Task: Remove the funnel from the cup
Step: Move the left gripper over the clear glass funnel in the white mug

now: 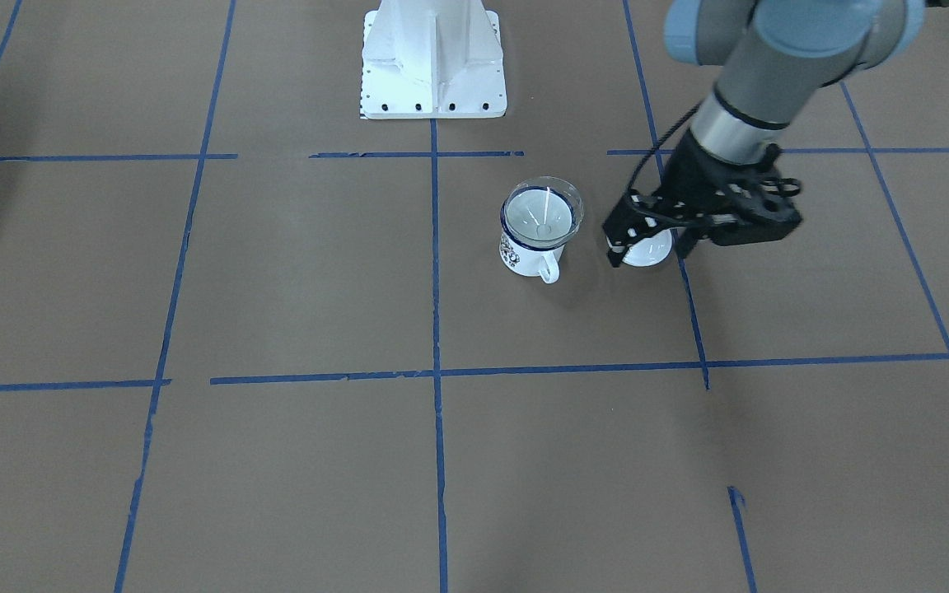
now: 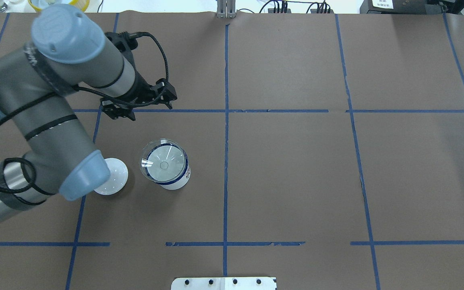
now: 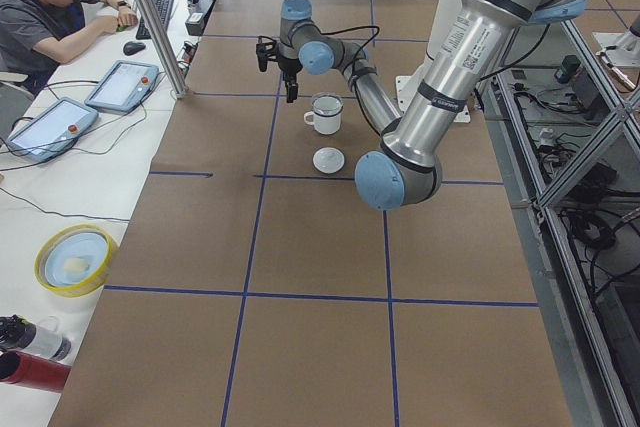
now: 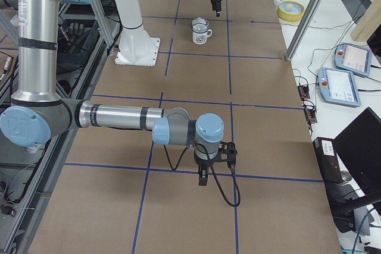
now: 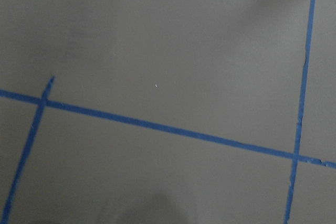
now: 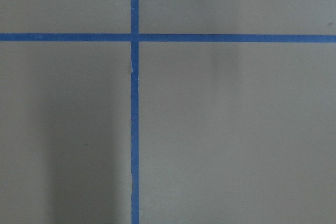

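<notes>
Starting at the left of the overhead view: the left hand (image 1: 649,247) hung above the worktop (image 2: 296,181), on the far side of the things from the robot's base. Its two fingers stood apart with nothing between them, so it was open and empty. It was well short of contact with anything!

Next along, a white round lid (image 2: 113,177) lay flat on the worktop, partly tucked under the arm's elbow from this angle. Just beside it, to its right and apart from it, stood the cup (image 2: 175,183), upright. The funnel (image 2: 163,163) was seated in its mouth, with the clear rim riding over the dark blue edge and the spout down inside. The front-facing view showed the cup's handle turned away from the robot.

Far off, the right hand (image 4: 203,178) showed only in the right side view, hanging low over bare worktop. It was open and empty.

By my reading this was the approach, with the grasp not yet begun. The next move called for the left hand to swing over the cup and drop one finger inside the funnel's rim and one outside. It would then need to pinch the thin wall gently and lift straight up, so the spout cleared without dragging the cup along.
</notes>
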`<state>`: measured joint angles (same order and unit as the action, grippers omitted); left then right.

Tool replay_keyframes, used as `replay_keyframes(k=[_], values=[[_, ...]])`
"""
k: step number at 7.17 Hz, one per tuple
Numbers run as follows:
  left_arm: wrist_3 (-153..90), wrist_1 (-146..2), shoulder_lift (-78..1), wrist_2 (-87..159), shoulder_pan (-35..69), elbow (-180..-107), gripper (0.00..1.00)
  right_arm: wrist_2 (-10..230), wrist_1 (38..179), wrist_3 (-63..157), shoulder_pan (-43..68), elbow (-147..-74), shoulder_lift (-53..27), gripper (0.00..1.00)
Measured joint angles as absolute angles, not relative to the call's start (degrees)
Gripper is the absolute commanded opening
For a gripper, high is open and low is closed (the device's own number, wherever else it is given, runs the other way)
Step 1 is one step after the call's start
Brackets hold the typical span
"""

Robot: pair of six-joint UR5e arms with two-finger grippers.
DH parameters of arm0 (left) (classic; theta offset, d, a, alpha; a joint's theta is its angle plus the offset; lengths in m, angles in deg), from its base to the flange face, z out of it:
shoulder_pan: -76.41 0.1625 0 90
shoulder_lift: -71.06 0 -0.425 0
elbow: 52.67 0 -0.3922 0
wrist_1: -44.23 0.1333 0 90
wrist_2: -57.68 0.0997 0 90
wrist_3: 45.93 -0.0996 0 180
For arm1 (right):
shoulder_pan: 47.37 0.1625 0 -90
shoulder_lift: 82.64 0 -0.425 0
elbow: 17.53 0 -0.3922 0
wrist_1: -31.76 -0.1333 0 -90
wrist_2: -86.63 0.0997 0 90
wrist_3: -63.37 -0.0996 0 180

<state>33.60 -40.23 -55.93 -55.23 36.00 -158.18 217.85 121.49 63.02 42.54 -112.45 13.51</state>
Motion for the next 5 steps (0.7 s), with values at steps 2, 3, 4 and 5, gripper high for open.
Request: replay_keyframes(k=[2, 3, 4, 5], values=[[35.15, -32.05, -62.01, -51.14, 40.67, -154.14, 1.00, 217.85, 121.49, 63.02, 42.54, -112.45, 13.51, 1.00], [35.30, -29.26, -63.59, -48.84, 42.96, -152.50, 0.94, 217.85, 121.50, 63.02, 42.54, -112.45, 13.51, 1.00], [35.34, -28.10, -64.51, -47.73, 44.46, -150.92, 0.82, 217.85, 121.50, 63.02, 42.54, -112.45, 13.51, 1.00], [35.36, -27.65, -64.98, -47.30, 45.57, -149.73, 0.66, 217.85, 121.49, 63.02, 42.54, -112.45, 13.51, 1.00]])
